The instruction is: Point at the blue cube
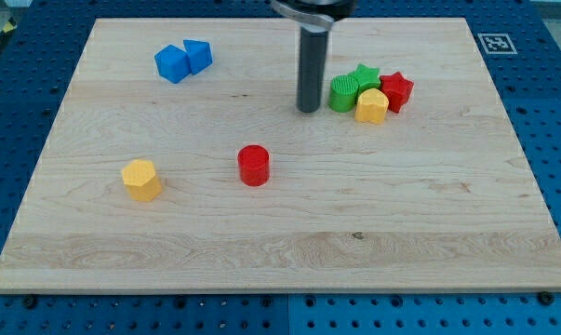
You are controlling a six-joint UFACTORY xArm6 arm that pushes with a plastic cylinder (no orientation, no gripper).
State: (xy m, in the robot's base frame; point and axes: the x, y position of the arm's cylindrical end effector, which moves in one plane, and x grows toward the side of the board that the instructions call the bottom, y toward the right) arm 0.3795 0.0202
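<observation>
**Rod Poised Far From Blue Cube**

The blue cube (pixel 172 63) is seen near the worktop's (pixel 429 233) top-left corner, touching a second blue block (pixel 198 55). No hand is fitted; my tip (pixel 309 109) is planted just beside the green cylinder (pixel 344 93), by the green star (pixel 364 75), red star (pixel 397 89) and yellow block (pixel 371 106). The cube is judged light, rigid and easily slid. A clear path is left; the red cylinder (pixel 254 165) and the other yellow block (pixel 140 180) lie below it.

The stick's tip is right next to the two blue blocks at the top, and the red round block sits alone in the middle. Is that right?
Not quite. In the camera view my tip is beside the green cylinder block at the view's upper right, far from the two blue blocks. The red cylinder block does sit alone in the middle.
</observation>
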